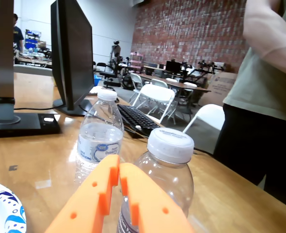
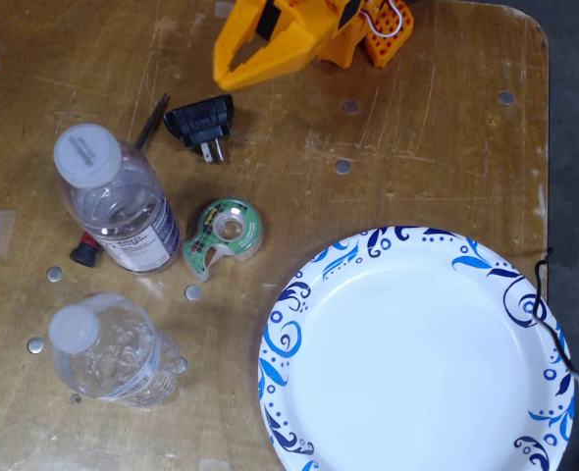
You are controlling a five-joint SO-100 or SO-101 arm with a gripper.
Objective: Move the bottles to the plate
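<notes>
1. Orange end effector [image 2: 221,78] near top edge of fixed view, tips pointing down-left toward the bottles; clenched, fingers meeting at the tips in wrist view [image 1: 119,167], grasping nothing.
2. Taller bottle [image 2: 118,201] with dark-and-white label upright on the wooden surface [image 2: 417,128], left side of fixed view; nearest to the end effector in wrist view [image 1: 165,179], just behind the fingertips.
3. Shorter bottle [image 2: 108,353] upright, below the taller one in fixed view, farther off in wrist view [image 1: 100,136] (a pale blue label shows there, so not wholly bare).
4. Plate [image 2: 299,324] at lower right of fixed view, empty; well apart from both bottles. Only a sliver of rim seen at lower left of wrist view [image 1: 2,211].
5. Clutter between end effector and bottles: black plug adapter [image 2: 203,123], green tape dispenser [image 2: 223,233] just beside the taller bottle, red-tipped marker [image 2: 85,252] partly under it.
6. Step in hand, as judged: approach to first bottle, nothing moved yet; both bottles off the plate.
7. Next move calls for: opening the fingers wide enough for the bottle body, lining up on the taller bottle, closing below the cap, then carrying rightward (fixed view) to the plate.
8. Risk: knocking over the bottle with closed fingers; tape dispenser in the carry path.
</notes>
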